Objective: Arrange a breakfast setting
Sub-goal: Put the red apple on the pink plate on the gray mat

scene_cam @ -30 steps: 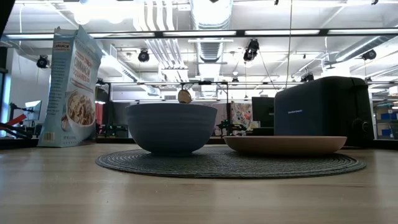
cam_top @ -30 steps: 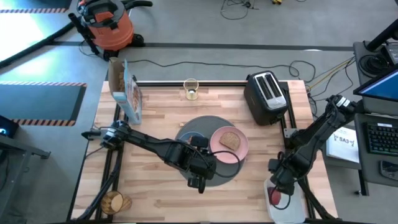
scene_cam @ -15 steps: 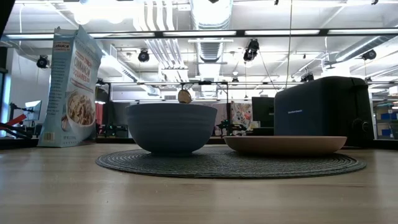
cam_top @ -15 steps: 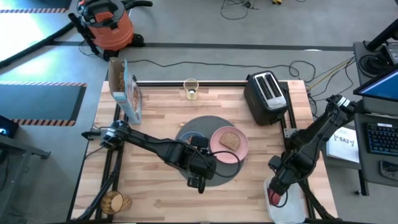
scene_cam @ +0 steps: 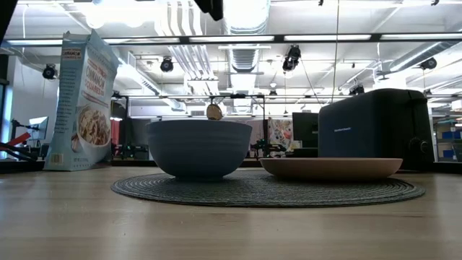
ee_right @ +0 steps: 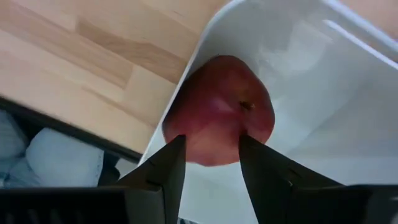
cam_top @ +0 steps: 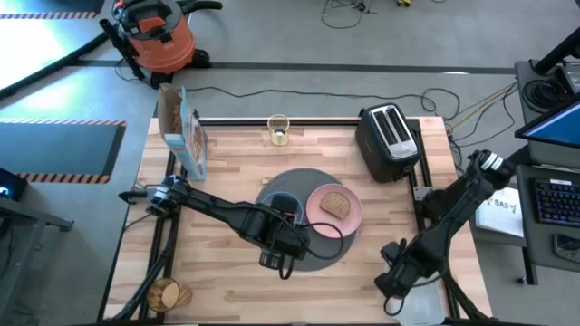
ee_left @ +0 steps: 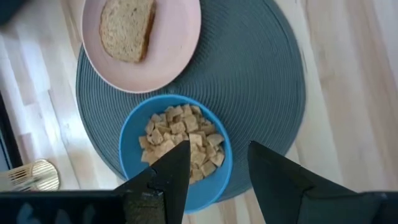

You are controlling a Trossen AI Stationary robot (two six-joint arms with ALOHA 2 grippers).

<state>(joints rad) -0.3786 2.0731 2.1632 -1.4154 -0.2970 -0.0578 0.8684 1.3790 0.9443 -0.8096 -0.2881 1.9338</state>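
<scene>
One red apple [ee_right: 219, 111] in white tray [ee_right: 323, 93] at table's near right corner, dead ahead of right gripper [ee_right: 210, 163]: fingers parted, short of it, not clamping. Left gripper [ee_left: 217, 165], released, hangs over blue bowl [ee_left: 176, 152], far from apple.

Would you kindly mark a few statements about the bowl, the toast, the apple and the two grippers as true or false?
1. The blue bowl holds cereal pieces. True.
2. The toast slice lies in the toaster. False: it lies on the pink plate, which sits on the round mat.
3. The red apple sits in the white tray. True.
4. The right gripper is above the bowl. False: it is above the apple; the left gripper is above the bowl.
5. The left gripper holds a spoon. False: its fingers are open and empty.
</scene>
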